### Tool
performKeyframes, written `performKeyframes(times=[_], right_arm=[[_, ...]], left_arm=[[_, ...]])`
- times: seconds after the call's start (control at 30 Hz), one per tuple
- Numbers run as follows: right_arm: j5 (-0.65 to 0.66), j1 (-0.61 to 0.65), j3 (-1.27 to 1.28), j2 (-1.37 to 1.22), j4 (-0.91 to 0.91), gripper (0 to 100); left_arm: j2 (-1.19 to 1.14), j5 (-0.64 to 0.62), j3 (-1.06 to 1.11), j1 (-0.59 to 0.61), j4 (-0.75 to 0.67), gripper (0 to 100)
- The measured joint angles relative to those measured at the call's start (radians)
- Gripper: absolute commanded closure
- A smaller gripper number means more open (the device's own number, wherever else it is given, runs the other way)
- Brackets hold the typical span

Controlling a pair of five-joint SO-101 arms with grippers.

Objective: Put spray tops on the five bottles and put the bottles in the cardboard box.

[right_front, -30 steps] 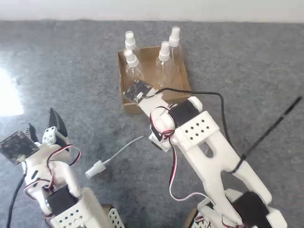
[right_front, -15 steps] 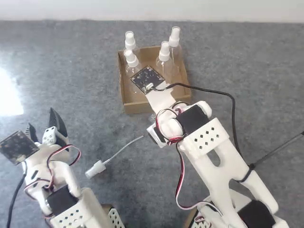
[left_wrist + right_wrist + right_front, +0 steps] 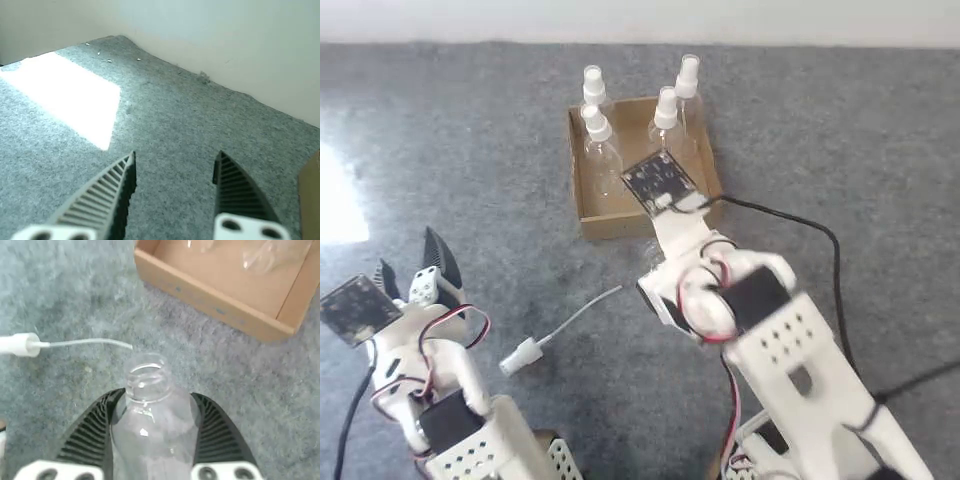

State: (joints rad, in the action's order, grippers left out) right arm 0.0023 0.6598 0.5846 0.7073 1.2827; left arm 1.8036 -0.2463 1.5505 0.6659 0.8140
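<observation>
My right gripper (image 3: 157,396) is shut on a clear bottle (image 3: 148,410) with an open neck and no top, held above the grey carpet just in front of the cardboard box (image 3: 220,310). A loose white spray top (image 3: 19,345) with its long thin tube lies on the carpet beside it, and shows in the high view as the spray top (image 3: 523,353) between the two arms. The box (image 3: 585,205) holds several clear bottles (image 3: 599,140) with white spray tops fitted. My left gripper (image 3: 175,175) stands open over bare carpet at the near left (image 3: 420,265), holding nothing.
A pale wall (image 3: 225,45) borders the carpet at the far side. A bright patch of light (image 3: 65,95) lies on the carpet beyond the left arm. A black cable (image 3: 820,240) trails from the right arm's wrist.
The right arm's wrist has risen a little, carrying the bottle. The left arm and the loose spray top have not moved.
</observation>
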Motion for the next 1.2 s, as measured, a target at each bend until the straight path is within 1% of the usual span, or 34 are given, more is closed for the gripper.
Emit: performKeyframes(times=[0.2, 0.4, 0.57, 0.73, 0.97, 1.1, 1.2], right_arm=[[0.000, 0.000, 0.176, 0.167, -0.150, 96.5], [-0.002, 0.000, 0.250, 0.232, -0.226, 96.5], [-0.008, 0.000, 0.270, 0.242, -0.238, 96.5], [-0.097, 0.000, 0.270, 0.242, -0.238, 96.5], [-0.114, 0.000, 0.270, 0.242, -0.238, 96.5], [-0.114, -0.029, 0.304, 0.244, -0.272, 96.5], [-0.114, -0.060, 0.345, 0.244, -0.333, 96.5]], left_arm=[[0.000, 0.000, 0.000, 0.000, 0.000, 76], [0.000, 0.000, 0.000, 0.000, 0.000, 76], [0.000, 0.000, 0.000, 0.000, 0.000, 76], [0.000, 0.000, 0.000, 0.000, -0.032, 76], [0.000, 0.002, 0.000, 0.000, -0.055, 76], [0.000, 0.084, 0.000, 0.000, -0.081, 76], [0.000, 0.199, 0.000, 0.002, -0.126, 76]])
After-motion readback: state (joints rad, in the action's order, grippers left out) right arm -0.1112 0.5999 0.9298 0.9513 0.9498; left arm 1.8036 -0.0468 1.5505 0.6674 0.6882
